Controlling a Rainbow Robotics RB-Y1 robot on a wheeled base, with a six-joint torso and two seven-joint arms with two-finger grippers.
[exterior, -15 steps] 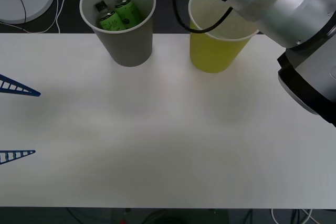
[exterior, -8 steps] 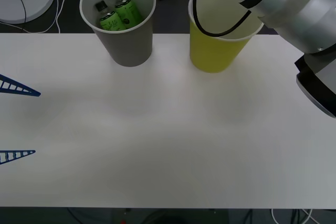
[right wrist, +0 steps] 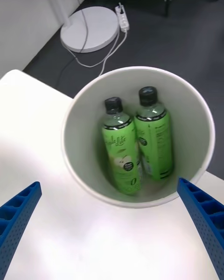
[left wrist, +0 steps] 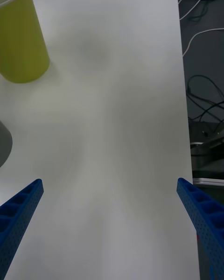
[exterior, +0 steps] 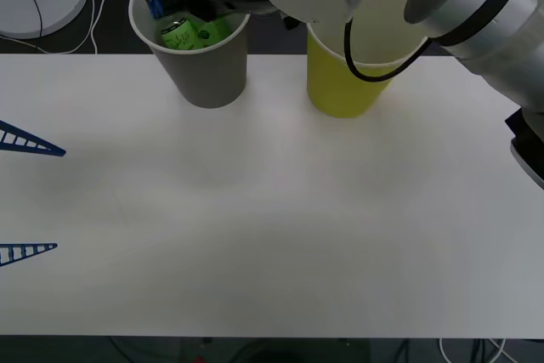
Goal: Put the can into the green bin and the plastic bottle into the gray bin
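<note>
Your right gripper (right wrist: 112,224) hangs over the gray bin (exterior: 206,74) with its blue fingers (right wrist: 18,217) spread wide and nothing between them. In the right wrist view one finger sits at each lower corner, and the bin's mouth lies in the gap between them. From the front you see the right arm reaching across from 3 o'clock, its wrist covering part of the bin's opening, with a bit of blue finger (exterior: 154,3) showing just inside the rim at about 10 o'clock.

The bottle (right wrist: 121,150) lies in the gray bin, leaning against the inner wall. Its twin (right wrist: 152,137) lies just beside it, touching along the side. Both have their black caps up near the rim and their bases down at the bin's floor, so their long axes run roughly parallel, sloping with the wall. In the front view the green labels (exterior: 180,34) show through the opening, with the caps toward 11 o'clock.

The green bin (exterior: 347,82) stands upright just beside the gray one, at its 3 o'clock, on the white table (exterior: 272,210). The two bins are close but not touching. You cannot tell what is inside the green bin.

Your left gripper (exterior: 30,197) is parked at the table's 9 o'clock edge, well apart from both bins. Its fingers (left wrist: 21,205) are fully apart and hold nothing, with bare table under them.
</note>
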